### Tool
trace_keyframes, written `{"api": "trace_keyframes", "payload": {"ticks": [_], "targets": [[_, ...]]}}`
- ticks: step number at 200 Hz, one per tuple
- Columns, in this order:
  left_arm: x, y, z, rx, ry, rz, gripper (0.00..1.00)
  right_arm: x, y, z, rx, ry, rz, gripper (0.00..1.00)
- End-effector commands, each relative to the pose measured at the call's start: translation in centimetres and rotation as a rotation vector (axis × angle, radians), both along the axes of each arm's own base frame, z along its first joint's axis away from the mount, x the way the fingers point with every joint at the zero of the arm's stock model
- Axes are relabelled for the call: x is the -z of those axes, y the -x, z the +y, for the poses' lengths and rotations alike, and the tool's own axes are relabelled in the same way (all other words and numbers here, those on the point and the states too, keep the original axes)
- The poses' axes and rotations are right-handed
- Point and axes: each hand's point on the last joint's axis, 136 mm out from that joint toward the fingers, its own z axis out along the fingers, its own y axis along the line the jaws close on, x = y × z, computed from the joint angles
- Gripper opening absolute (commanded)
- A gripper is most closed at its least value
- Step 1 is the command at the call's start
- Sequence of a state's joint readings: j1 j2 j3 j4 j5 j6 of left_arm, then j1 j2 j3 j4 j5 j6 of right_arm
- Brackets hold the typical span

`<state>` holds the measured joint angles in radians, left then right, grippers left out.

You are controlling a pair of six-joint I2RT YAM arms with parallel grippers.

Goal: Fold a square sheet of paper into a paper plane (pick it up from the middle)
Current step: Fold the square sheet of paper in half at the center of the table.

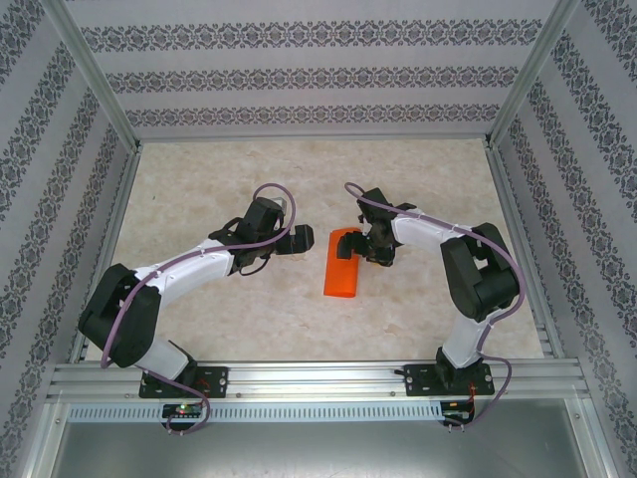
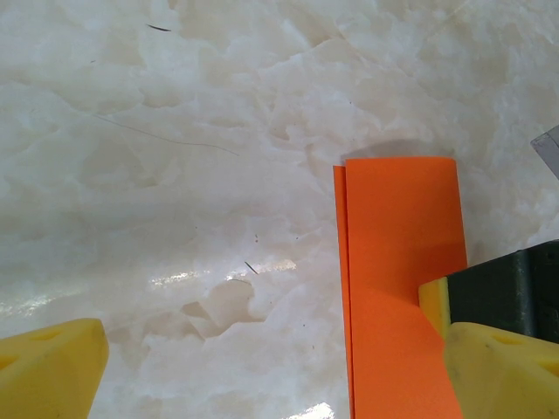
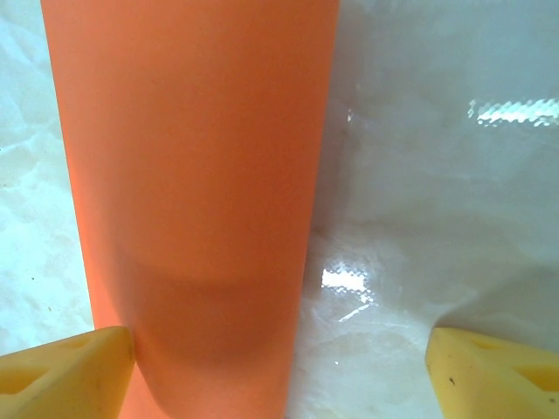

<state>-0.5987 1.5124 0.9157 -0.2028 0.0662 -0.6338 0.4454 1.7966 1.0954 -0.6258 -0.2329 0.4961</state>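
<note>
At the centre of the pale marbled worktop (image 1: 199, 189), top view: the sheet of paper (image 1: 340, 274), bright orange, folded down to a narrow flat strip. Its long axis runs from 6 o'clock to about 12 o'clock, leaning slightly toward 1. The near end is square; the far end lies under the dark right fingers (image 1: 348, 244), which come in from 3 o'clock. The left fingers (image 1: 299, 242) stand just beside the strip's far half, on its 9 o'clock side.

Left wrist view: the sheet of paper (image 2: 402, 279) occupies the 4 to 5 o'clock part of the picture. Its end toward 12 o'clock is straight and square-cornered. Along the 9 o'clock edge a second layer shows as a thin, slightly offset sliver. The surface is smooth and unprinted. The left fingers (image 2: 52, 371) are spread wide: one yellow pad at 7 o'clock over bare worktop (image 2: 175, 175), the other at 5 o'clock overlapping the strip's 3 o'clock edge. That pad does not touch the paper. Just above it, one of the right fingers (image 2: 498, 288), dark with a yellow pad, meets the same edge.

Right wrist view: the sheet of paper (image 3: 201, 175) runs from 12 to 6 o'clock, narrowing toward 6, with a darker shadowed band across its lower part. The right fingers (image 3: 61, 371) are spread wide and hold nothing. The pad at 7 o'clock sits against the strip's edge; the pad at 5 o'clock is well apart from it, over glossy worktop (image 3: 419, 218).
</note>
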Motion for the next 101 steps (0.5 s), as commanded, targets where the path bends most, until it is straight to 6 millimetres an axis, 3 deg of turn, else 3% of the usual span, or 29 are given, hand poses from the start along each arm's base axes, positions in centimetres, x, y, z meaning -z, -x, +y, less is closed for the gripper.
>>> {"api": "trace_keyframes", "payload": {"ticks": [1,34,101], "targets": [[-1.0,-0.1,-0.9,0.029,0.014,-0.039,0.99,0.6,-0.1,0.9,-0.048,0.000,0.000,0.89],[-0.8,-0.1,-0.9,0.030,0.010,-0.034,0.99,1.2,0.1,0.6,-0.050,0.041,0.019,0.92],[-0.6,0.1,-0.7,0.022,0.010,-0.028,0.99,2.4,0.7,-0.4,-0.040,0.101,0.051,0.89]]}}
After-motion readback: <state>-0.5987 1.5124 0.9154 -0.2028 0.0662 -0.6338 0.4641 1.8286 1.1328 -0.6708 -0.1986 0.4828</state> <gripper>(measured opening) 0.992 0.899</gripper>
